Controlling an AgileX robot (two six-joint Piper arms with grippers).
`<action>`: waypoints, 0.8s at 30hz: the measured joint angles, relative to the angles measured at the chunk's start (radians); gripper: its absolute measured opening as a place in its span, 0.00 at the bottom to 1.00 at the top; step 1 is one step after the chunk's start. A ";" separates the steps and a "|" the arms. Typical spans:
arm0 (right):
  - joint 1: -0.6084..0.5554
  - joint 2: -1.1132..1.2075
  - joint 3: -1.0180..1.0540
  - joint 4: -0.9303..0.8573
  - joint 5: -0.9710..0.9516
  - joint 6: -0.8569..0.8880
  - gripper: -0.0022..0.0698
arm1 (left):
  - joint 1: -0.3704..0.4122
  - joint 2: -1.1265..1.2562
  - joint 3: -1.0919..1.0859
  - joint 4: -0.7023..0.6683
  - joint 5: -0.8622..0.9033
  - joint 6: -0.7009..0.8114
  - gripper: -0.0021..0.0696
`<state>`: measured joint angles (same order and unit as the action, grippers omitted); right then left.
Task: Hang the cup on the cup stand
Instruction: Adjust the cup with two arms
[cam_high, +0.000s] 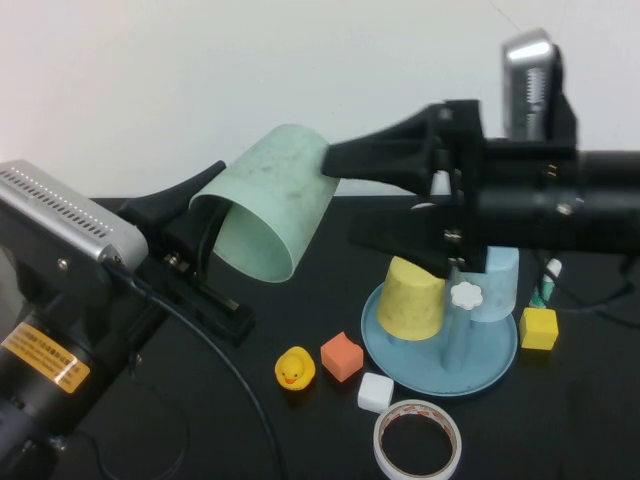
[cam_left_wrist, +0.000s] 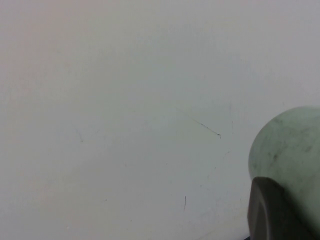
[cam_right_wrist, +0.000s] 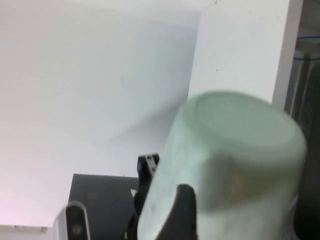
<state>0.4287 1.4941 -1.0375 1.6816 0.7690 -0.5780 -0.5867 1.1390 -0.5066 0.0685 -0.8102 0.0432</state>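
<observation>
Cup (cam_high: 272, 200): one pale mint-green tumbler, held in the air well above the black table (cam_high: 300, 330), lying on its side, open mouth turned toward the camera and down-left, closed base toward the far wall. Up and to the left of the cup stand (cam_high: 440, 352), clear of its pegs.

Nearest, just in front of the stand: one tape roll (cam_high: 417, 438), one white cube (cam_high: 376, 392). Left of the stand's rim: one orange cube (cam_high: 341, 356), then one yellow rubber duck (cam_high: 295, 369). Right of the rim: one yellow cube (cam_high: 538, 328).

On the stand: one yellow cup (cam_high: 412, 297) upside down at the left side, one light-blue cup (cam_high: 493, 285) upside down at the back right, one white flower-shaped cap (cam_high: 466, 295) atop a blue peg between them.

Left gripper (cam_high: 205, 215): reaching in from the stand's far left, one finger outside the rim and one inside the mouth, clamped on the tumbler's wall. Dark fingertip against the green surface in the left wrist view (cam_left_wrist: 272, 210).

Right gripper (cam_high: 360, 195): directly above the stand, fingers spread, upper one against the tumbler's top side near its base, lower one still to the right of it; real grip or mere contact impossible to tell. Tumbler in the lower middle and right of the right wrist view (cam_right_wrist: 235, 160).

Behind the stand's right edge: one small white-and-green tube-like item (cam_high: 548, 280), too small to identify.
</observation>
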 joint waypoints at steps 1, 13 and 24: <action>0.008 0.014 -0.016 0.000 -0.007 0.009 0.91 | 0.000 0.000 0.000 0.002 0.000 0.000 0.04; 0.078 0.115 -0.148 0.008 -0.060 0.043 0.91 | 0.000 0.000 0.000 0.007 -0.002 0.002 0.04; 0.106 0.147 -0.177 0.016 -0.069 0.039 0.91 | 0.000 0.002 0.002 0.017 -0.002 0.002 0.04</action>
<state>0.5343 1.6408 -1.2142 1.6973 0.6996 -0.5394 -0.5867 1.1413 -0.5049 0.0854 -0.8118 0.0455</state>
